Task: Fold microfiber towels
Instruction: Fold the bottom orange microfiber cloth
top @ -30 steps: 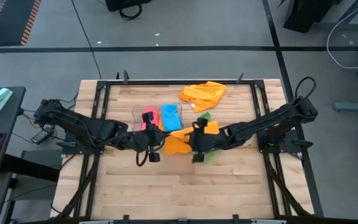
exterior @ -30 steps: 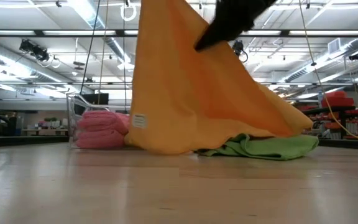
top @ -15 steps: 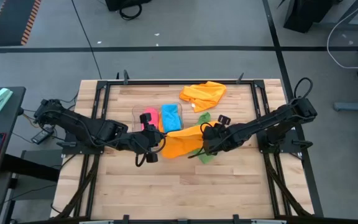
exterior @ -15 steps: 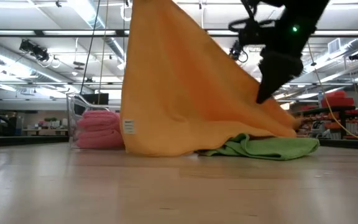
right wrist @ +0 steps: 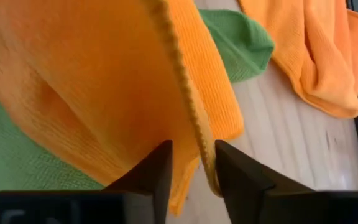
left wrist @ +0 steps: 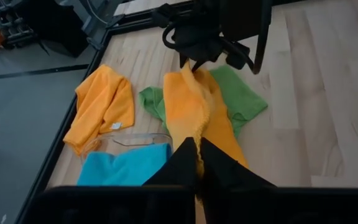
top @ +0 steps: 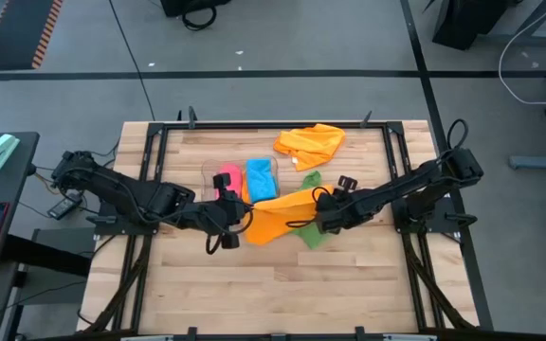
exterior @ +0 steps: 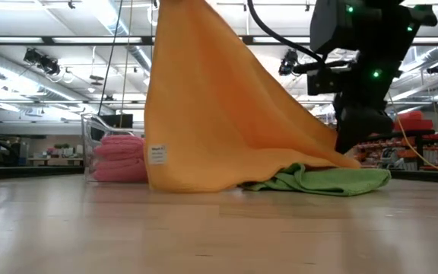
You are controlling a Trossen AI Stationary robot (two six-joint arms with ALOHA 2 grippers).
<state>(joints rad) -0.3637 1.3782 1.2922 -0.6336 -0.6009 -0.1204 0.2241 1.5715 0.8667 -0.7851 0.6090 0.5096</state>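
The left end effector (top: 238,224) is shut tight on one corner of the orange towel (top: 278,217) and holds it up over the middle of the bench (top: 349,294). The right end effector (top: 320,216) has its fingers part open around the towel's other edge. The towel's low end rests on a green towel (exterior: 322,181). Another orange towel (top: 309,143) lies near the far edge.

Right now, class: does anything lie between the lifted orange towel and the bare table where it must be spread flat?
Yes. A green towel lies crumpled on the table under the orange towel, beneath the end at the right gripper. The left gripper holds the other end.
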